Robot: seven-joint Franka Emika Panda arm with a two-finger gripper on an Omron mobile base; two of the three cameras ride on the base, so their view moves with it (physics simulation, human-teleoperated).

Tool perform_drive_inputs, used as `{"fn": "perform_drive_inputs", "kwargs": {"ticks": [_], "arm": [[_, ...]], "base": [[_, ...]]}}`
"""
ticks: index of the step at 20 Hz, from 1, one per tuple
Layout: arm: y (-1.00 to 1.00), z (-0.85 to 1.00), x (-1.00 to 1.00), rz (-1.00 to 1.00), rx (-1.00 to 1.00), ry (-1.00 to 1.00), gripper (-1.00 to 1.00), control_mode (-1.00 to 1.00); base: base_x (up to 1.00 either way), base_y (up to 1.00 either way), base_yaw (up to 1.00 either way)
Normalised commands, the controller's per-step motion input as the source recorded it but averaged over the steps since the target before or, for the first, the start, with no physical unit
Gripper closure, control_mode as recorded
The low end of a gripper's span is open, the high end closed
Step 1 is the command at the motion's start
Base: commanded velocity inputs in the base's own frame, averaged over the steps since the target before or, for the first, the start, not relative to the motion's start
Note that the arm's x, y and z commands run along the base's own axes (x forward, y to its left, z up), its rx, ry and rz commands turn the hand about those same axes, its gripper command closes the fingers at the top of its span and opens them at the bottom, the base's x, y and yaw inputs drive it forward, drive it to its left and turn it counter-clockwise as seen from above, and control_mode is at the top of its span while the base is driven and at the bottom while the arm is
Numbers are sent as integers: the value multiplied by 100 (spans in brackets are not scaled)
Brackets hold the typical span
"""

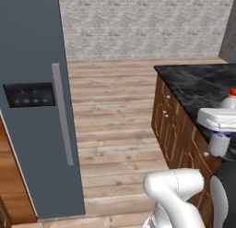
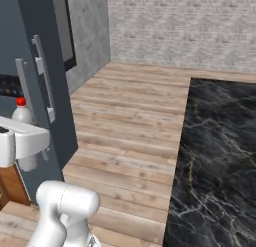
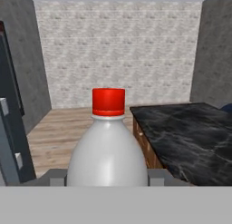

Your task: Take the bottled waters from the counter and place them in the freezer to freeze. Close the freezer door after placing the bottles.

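Your hand (image 3: 107, 177) is clamped around the red-capped bottle (image 3: 108, 148), upright. Beside it sits the black counter (image 3: 190, 137); the freezer door (image 1: 34, 102) is open.

The freezer (image 1: 32, 102) stands at the left, its freezer door (image 1: 41, 130) open. The counter (image 1: 203, 88) lies to the right, across open floor (image 1: 115, 130). 1 bottle (image 3: 108, 146) sits upright between the gripper (image 3: 108, 177) fingers, apparently off the counter. A brick wall (image 1: 147, 24) runs behind.
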Motion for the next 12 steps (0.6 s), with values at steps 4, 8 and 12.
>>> {"fn": "perform_drive_inputs", "kwargs": {"ticks": [4, 8, 12], "arm": [[0, 0, 0, 0, 0, 0, 100, 100], [0, 0, 0, 0, 0, 0, 100, 100], [0, 0, 0, 0, 0, 0, 100, 100]], "base": [[61, -3, -6], [71, -1, -11], [51, -47, 0]]}}
